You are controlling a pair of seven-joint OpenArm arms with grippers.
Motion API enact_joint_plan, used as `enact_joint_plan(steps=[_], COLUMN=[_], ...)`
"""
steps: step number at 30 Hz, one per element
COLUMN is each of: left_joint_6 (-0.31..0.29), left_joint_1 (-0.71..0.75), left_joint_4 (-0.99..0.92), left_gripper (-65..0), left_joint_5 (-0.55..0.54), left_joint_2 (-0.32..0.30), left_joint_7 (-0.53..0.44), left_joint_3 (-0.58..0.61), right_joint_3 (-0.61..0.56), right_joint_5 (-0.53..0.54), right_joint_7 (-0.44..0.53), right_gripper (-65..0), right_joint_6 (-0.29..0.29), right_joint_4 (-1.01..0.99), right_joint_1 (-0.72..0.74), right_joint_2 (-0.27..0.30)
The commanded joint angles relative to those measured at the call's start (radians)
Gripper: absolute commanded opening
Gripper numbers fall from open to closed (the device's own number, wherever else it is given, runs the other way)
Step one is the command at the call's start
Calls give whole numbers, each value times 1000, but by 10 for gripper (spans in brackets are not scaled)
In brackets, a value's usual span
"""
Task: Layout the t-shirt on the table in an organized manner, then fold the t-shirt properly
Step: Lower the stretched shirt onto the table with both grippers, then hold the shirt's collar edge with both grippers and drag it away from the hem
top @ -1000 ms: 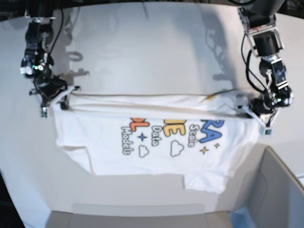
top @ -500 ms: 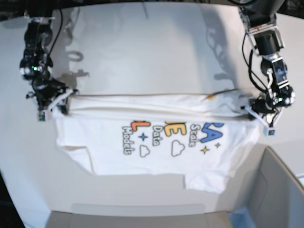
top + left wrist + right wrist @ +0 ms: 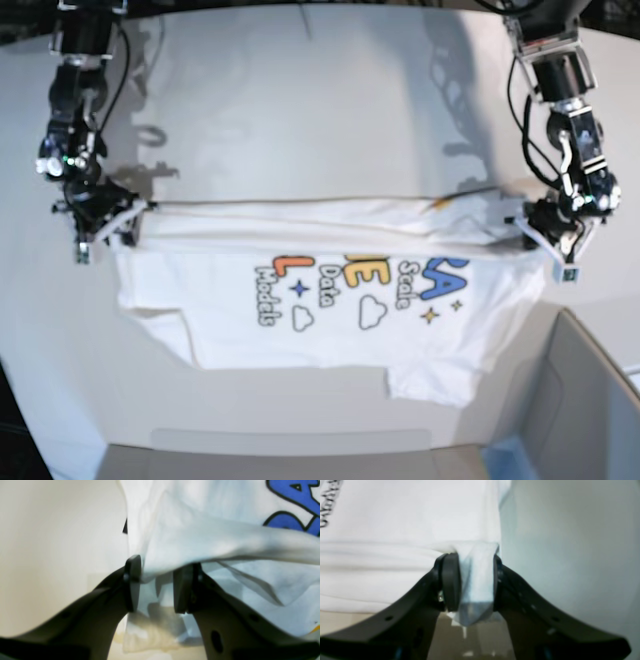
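Your t-shirt [image 3: 330, 290] lies mid-frame on the table [image 3: 300, 110], long axis left to right, its top edge folded into a soft rumpled band. Each end of that band sits between parted jaws: left gripper [image 3: 553, 238] at right, right gripper [image 3: 100, 222] at left; neither squeezes the limp cotton.

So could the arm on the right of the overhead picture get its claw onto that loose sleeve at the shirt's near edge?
Probably yes: the sleeve lies uncovered, but the left claw sits at the t-shirt's far fold.
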Motion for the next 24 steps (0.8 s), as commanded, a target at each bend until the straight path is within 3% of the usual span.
enact_joint_plan(steps=[1,12,24], left_joint_6=[3,3,3], left_joint_1=[-21,1,6], left_joint_4=[21,22,22], left_gripper=[-423,-423,-423], left_joint_5=[0,0,0], left_joint_2=[-20,-20,-20], left_joint_7=[-20,-20,-20], left_joint_3=[-4,-7,-6], right_joint_3=[8,3,15], right_joint_5=[8,8,8], right_joint_7=[27,27,32], right_gripper=[-458,-453,-286], right_joint_6=[-2,-2,-2], right_joint_4=[9,9,52], right_joint_1=[23,52,47], right_joint_2=[16,16,16])
